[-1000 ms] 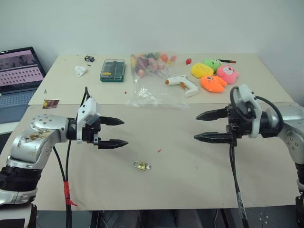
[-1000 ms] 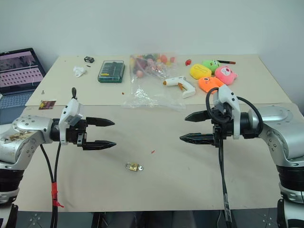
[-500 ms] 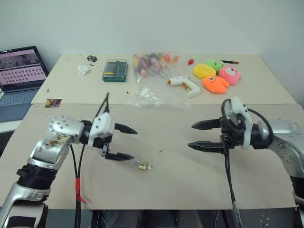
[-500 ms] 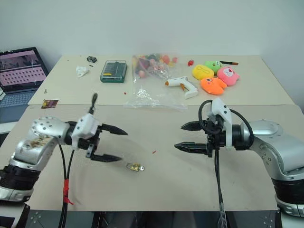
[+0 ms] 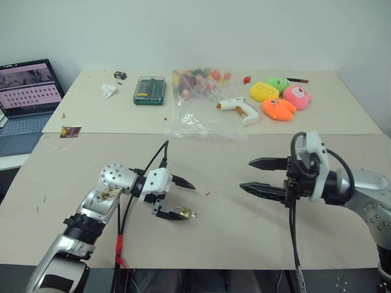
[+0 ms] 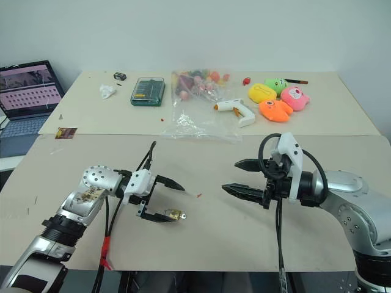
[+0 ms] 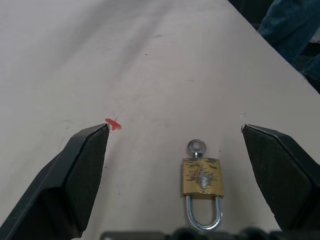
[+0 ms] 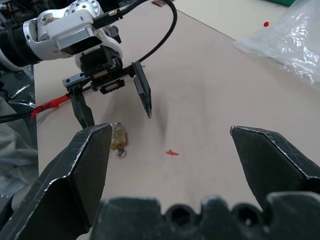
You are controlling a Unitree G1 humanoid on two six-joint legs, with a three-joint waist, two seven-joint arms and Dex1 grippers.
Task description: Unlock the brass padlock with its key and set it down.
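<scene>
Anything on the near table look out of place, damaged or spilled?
Nothing stands out. The padlock lies flat on the table with its key in it, between the left hand's open fingers. A small red scrap lies nearby.

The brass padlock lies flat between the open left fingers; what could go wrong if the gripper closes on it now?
The brass padlock is small and lies flat on the table, so the left gripper, open wide, may push it aside rather than pinch it. The key sticks out of its body; a closing finger might knock it. The right gripper is open and apart, so it cannot steady anything.
</scene>
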